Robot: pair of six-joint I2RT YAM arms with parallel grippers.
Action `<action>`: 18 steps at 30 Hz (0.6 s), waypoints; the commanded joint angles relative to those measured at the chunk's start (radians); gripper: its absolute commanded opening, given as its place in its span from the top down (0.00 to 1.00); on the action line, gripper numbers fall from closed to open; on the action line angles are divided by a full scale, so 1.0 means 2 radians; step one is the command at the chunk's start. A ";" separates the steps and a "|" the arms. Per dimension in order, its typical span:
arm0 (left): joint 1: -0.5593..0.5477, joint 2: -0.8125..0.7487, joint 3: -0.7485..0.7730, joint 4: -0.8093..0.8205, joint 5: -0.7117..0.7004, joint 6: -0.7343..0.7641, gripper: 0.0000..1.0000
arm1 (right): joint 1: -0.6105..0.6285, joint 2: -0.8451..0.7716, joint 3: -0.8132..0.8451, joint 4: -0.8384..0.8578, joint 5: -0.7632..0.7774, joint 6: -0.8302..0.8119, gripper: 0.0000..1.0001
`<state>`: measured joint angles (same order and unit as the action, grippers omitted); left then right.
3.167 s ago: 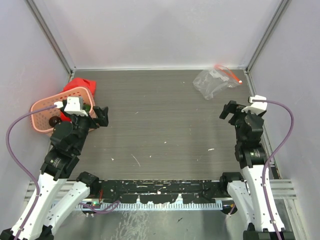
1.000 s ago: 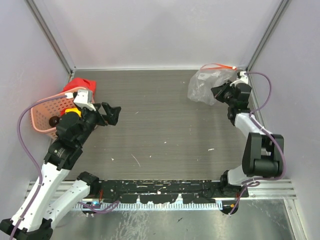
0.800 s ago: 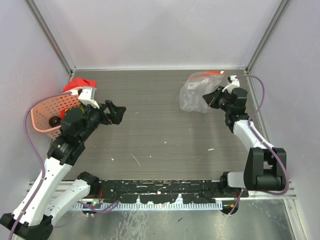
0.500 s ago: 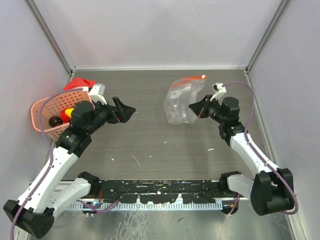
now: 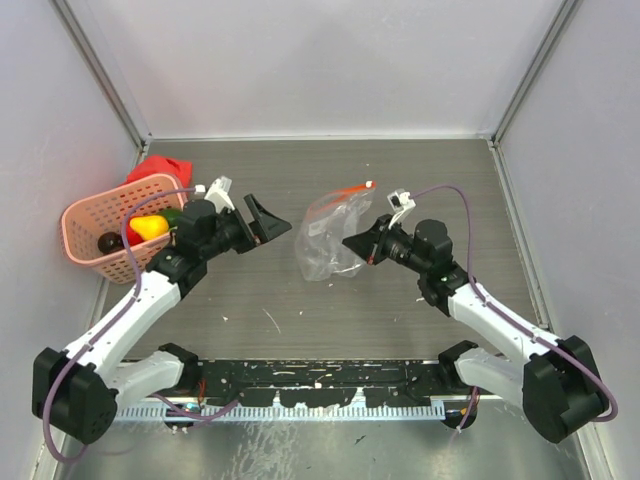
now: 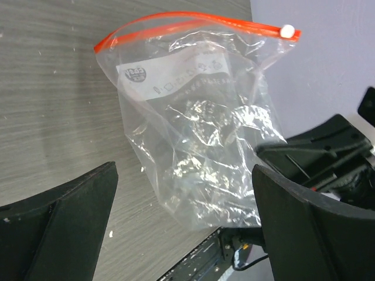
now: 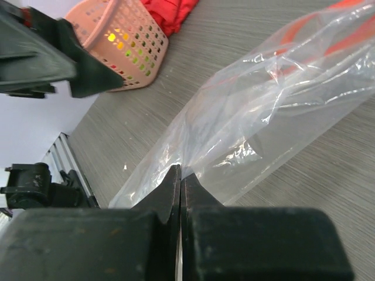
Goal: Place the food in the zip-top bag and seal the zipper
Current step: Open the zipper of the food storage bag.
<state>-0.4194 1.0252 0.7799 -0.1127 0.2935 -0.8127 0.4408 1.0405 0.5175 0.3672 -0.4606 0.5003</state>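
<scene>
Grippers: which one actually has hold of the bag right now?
The right gripper: it is shut on the plastic of the clear bag, pinching a fold of it. The left gripper is open, pointed at the bag and holding nothing.

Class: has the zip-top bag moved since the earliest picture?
Yes. The right gripper carried the zip-top bag from the far right corner of the table to its centre.

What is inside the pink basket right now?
In the pink basket: a yellow toy food, a dark round one, a red piece and a green piece. Anything beneath them is hidden.
</scene>
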 commanded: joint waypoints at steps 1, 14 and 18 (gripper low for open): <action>-0.002 0.017 -0.016 0.068 0.011 -0.061 0.02 | 0.030 -0.018 0.001 0.067 0.026 0.012 0.99; -0.006 0.087 -0.056 0.178 0.063 -0.150 0.02 | 0.080 -0.008 -0.013 0.106 0.047 0.022 0.99; -0.010 0.097 -0.060 0.201 0.071 -0.159 0.02 | 0.091 0.003 -0.007 0.112 0.049 0.021 0.99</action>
<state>-0.4301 1.2144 0.6601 0.1486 0.3847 -1.0901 0.6025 1.0367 0.4850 0.4995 -0.3813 0.5339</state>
